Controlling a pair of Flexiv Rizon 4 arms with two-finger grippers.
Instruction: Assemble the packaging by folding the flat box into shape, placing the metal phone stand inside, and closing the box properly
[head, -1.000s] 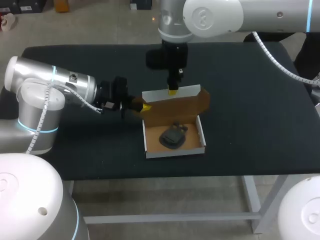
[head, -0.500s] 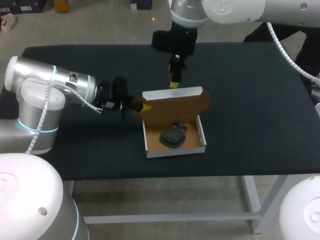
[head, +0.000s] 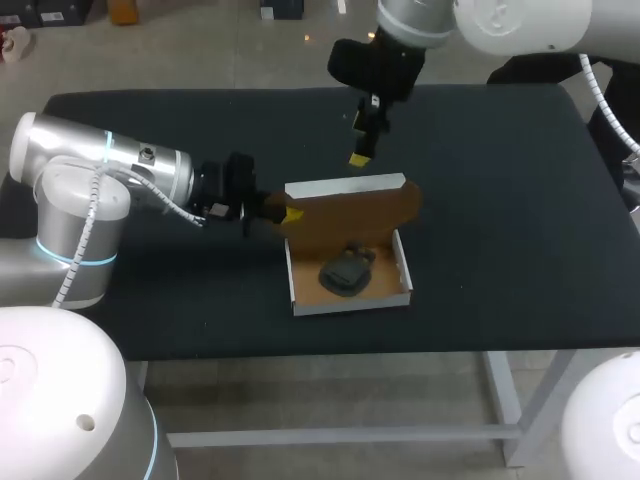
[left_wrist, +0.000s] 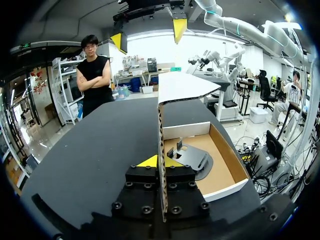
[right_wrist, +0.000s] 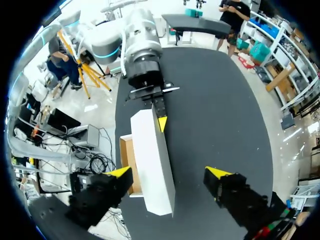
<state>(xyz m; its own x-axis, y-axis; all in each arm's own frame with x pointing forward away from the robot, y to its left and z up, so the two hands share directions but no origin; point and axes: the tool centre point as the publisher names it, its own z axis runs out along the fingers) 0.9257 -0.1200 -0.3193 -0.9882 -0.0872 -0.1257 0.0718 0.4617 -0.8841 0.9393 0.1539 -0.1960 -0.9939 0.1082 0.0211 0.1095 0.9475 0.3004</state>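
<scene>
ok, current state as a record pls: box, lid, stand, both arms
box: cardboard, folded into an open tray
lid: standing upright at the tray's far side, not closed
phone stand: inside the tray
left gripper: fingers shut on the lid's end
right gripper: fingers open, above the lid, clear of it

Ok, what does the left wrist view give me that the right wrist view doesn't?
Only left wrist: the phone stand lying inside the box, on its brown floor. Only right wrist: the white outer face of the lid, which hides the stand, plus my left arm beyond it. Both: the left gripper shut on the lid's end, and the right gripper open above the raised lid, not touching.
</scene>
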